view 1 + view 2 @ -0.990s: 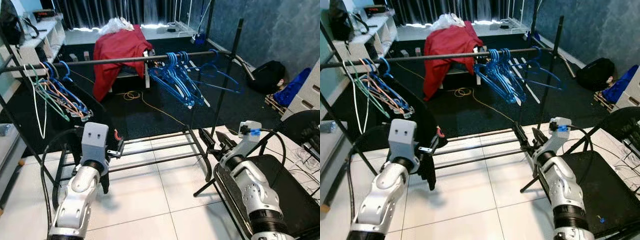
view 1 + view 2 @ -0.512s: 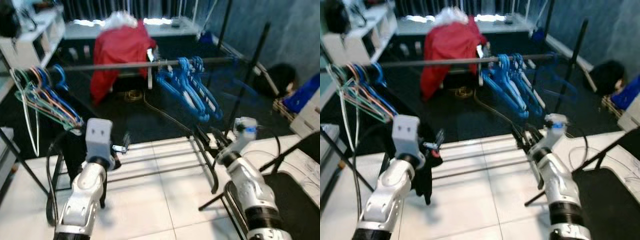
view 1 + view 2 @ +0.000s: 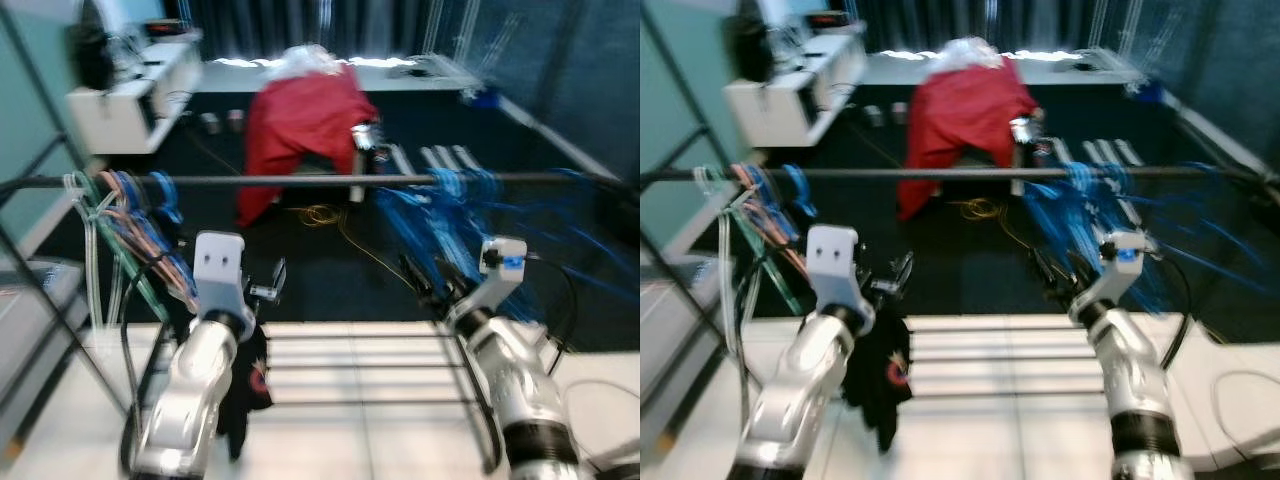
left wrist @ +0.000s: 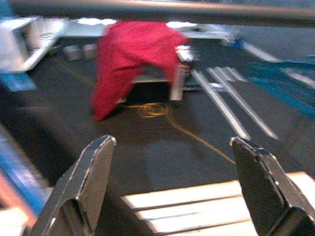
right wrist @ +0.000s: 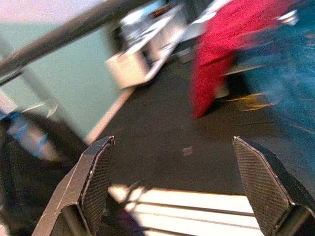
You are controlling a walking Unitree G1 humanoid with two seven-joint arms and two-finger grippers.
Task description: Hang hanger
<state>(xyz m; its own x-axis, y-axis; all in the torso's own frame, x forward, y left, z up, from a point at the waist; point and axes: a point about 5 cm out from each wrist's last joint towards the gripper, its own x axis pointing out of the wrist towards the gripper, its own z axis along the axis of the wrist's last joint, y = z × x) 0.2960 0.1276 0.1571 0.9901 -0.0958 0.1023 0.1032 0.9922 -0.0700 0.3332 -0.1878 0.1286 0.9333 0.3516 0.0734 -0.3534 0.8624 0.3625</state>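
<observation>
- The task's things are the hangers on the horizontal rail [image 3: 300,181] of the clothes rack. A bunch of blue hangers [image 3: 470,215] hangs toward the robot's right part of the rail, and a smaller bunch of mixed-colour hangers [image 3: 130,215] hangs at its left end.
- No hanger is in either hand. The left hand [image 4: 172,191] has its two fingers spread wide with nothing between them, and the right hand [image 5: 187,189] is spread the same way, also with nothing in it.
- Both hands are raised in front of the robot, below the rail and apart from it. The right hand [image 3: 425,285] is just below the blue bunch; if it touches a hanger I cannot tell, because the picture is blurred.
- A dark garment [image 3: 248,385] hangs under the left forearm, beside the low bars of the rack [image 3: 370,365].
- Behind the rack, well apart, a red cloth [image 3: 300,125] lies draped over some furniture, and a white shelf unit [image 3: 135,90] stands at the left.
- My judgement: the step in hand is the approach to the rack, before any grasp.
- The next move, I think, calls for a steady stop, then one hand must choose a single hanger and close on it without catching its neighbours.
</observation>
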